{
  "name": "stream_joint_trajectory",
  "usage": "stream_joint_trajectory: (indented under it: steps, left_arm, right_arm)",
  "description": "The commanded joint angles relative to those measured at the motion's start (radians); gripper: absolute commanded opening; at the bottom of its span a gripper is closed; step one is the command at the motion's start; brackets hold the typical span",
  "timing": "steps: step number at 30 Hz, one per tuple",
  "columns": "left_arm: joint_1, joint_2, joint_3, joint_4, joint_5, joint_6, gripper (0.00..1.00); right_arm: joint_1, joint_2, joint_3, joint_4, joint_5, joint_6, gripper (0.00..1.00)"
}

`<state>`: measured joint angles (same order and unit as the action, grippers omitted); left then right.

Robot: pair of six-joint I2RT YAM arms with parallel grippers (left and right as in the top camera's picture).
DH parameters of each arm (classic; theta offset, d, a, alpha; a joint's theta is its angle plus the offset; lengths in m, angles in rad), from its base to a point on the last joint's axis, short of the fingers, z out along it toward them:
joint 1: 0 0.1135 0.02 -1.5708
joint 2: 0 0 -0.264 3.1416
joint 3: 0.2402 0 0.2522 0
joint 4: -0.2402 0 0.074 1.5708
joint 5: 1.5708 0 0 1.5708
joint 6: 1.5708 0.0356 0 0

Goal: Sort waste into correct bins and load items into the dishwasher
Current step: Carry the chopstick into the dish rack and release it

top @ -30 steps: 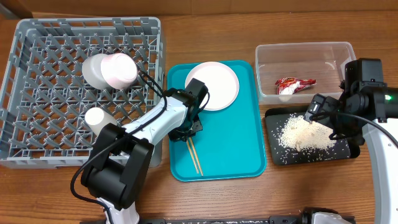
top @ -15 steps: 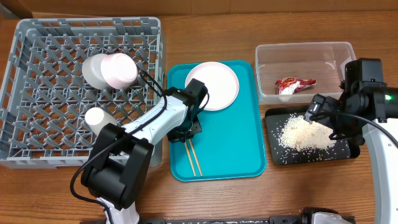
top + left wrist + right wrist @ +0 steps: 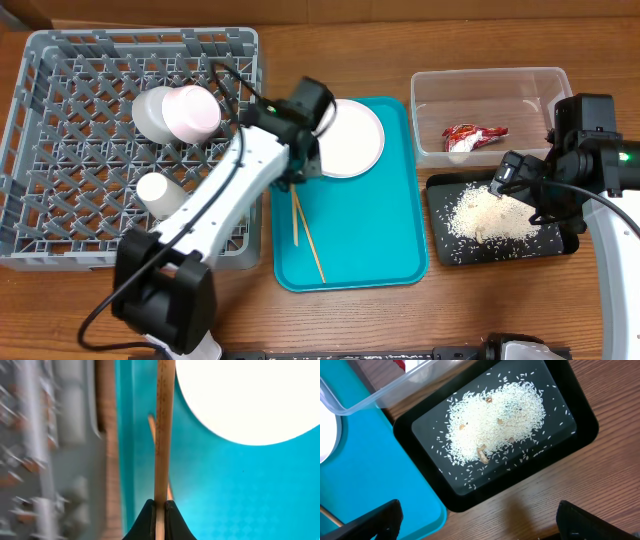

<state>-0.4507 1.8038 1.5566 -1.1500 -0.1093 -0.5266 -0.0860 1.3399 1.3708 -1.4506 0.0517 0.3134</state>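
Observation:
My left gripper (image 3: 298, 178) is shut on one wooden chopstick (image 3: 164, 435) and holds it above the left edge of the teal tray (image 3: 385, 230), beside the grey dish rack (image 3: 60, 235). The held chopstick (image 3: 297, 215) hangs over the tray. The other chopstick (image 3: 315, 258) lies on the tray and also shows in the left wrist view (image 3: 151, 424). A white plate (image 3: 352, 140) sits at the tray's back. My right gripper (image 3: 480, 520) is open and empty above the black tray (image 3: 580, 425), which holds rice (image 3: 495, 415). The red-and-white wrapper (image 3: 473, 135) lies in the clear tub (image 3: 490, 82).
In the rack lie a white bowl (image 3: 150, 108), a pinkish-white dish (image 3: 193, 110) against it, and a small white cup (image 3: 155, 190). Bare wooden table shows in front of the trays (image 3: 480, 310).
My left gripper has risen and moved back toward the rack's corner, lifting one chopstick off the teal tray. The other chopstick stays on the tray. The right arm has not moved.

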Motion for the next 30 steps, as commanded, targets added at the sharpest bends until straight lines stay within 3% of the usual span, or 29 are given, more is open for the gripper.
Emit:
stream_joint_trajectory:
  steps: [1,9,27,28,29,30]
  left_arm:
    - [0.092,-0.036,0.071,-0.021,-0.021,0.209,0.04]
    - [0.274,-0.007,0.079,0.023,0.029,0.274,0.04]
    - [0.32,0.111,0.078,0.066,0.021,0.292,0.04]
    - [0.32,0.111,0.079,0.065,0.021,0.292,0.24]
    - [0.32,0.111,0.082,0.062,0.022,0.292,0.36]
    - [0.32,0.111,0.089,0.055,0.021,0.292,0.4]
  right_arm:
    - [-0.005,-0.004,0.009,0.004,-0.001,-0.007,1.0]
    - [-0.005,-0.004,0.009,0.006,-0.001,-0.006,1.0]
    - [-0.005,-0.004,0.009,0.004,-0.001,-0.007,1.0]
    - [-0.005,-0.004,0.009,0.004,-0.001,-0.007,1.0]
    - [-0.005,-0.004,0.009,0.004,-0.001,-0.007,1.0]
    - [-0.005,-0.004,0.009,0.004,-0.001,-0.007,1.0]
